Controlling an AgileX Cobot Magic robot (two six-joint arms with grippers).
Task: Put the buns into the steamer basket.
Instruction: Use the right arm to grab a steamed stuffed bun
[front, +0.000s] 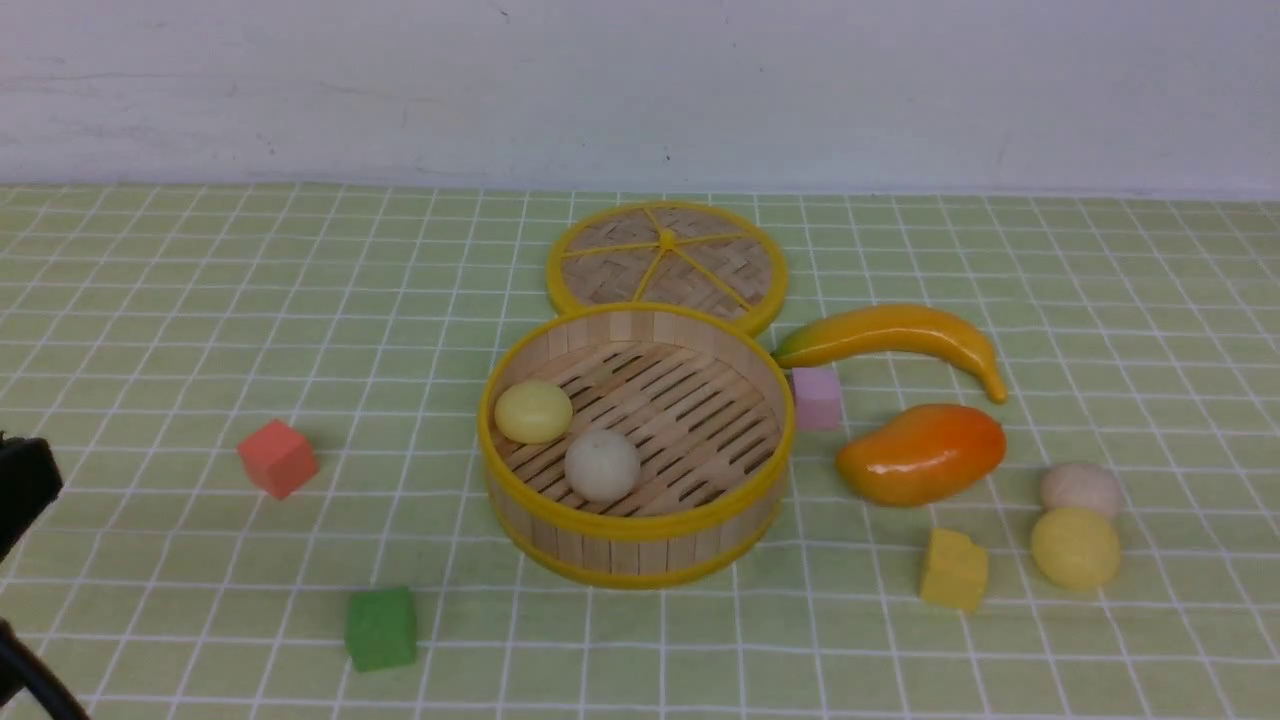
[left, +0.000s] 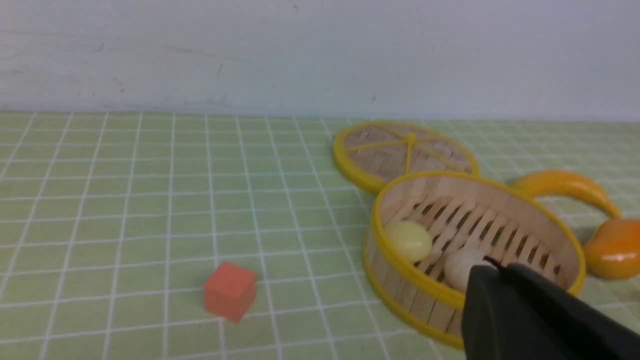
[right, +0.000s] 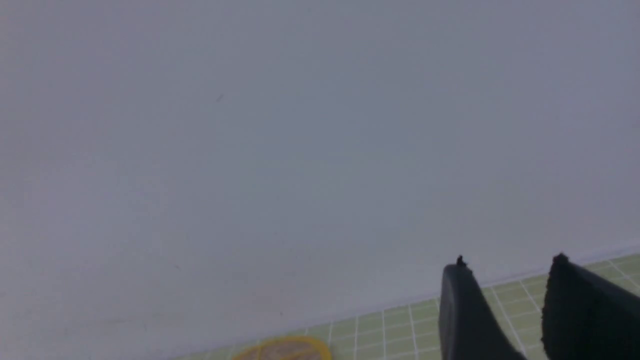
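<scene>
Handling note: light, smooth, apt to roll

Centre frame in the front view stands the steamer basket (front: 620, 548), the biggest thing on the checked cloth (front: 200, 300), its wooden side upright and its slatted floor open from above. Right of it lies an orange mango (front: 922, 453), between the basket and the work that remains.

Two buns rest inside, toward the left of the floor: a pale yellow bun (front: 533, 411) and an off-white bun (front: 601, 465). The other two sit at lower right of the frame, well apart from the basket: a second off-white bun (front: 1080, 488) and, in front of it and touching it, a second yellow bun (front: 1075, 547). A yellow cube (front: 954, 569) lies near them on their left.

They look light, with a smooth matte skin; whether they give under pressure cannot be told. Being round, each will likely squirt sideways unless taken across its widest middle from straight above. As the pair touch, the front one seems freer, with fingers set at its left and right so neither wedges against its neighbour.

The right gripper (right: 510, 272), at lower right of its wrist view, has its jaws parted around nothing and faces the blank wall (right: 250, 150). The left gripper (left: 490, 270) is pressed closed and empty.
</scene>
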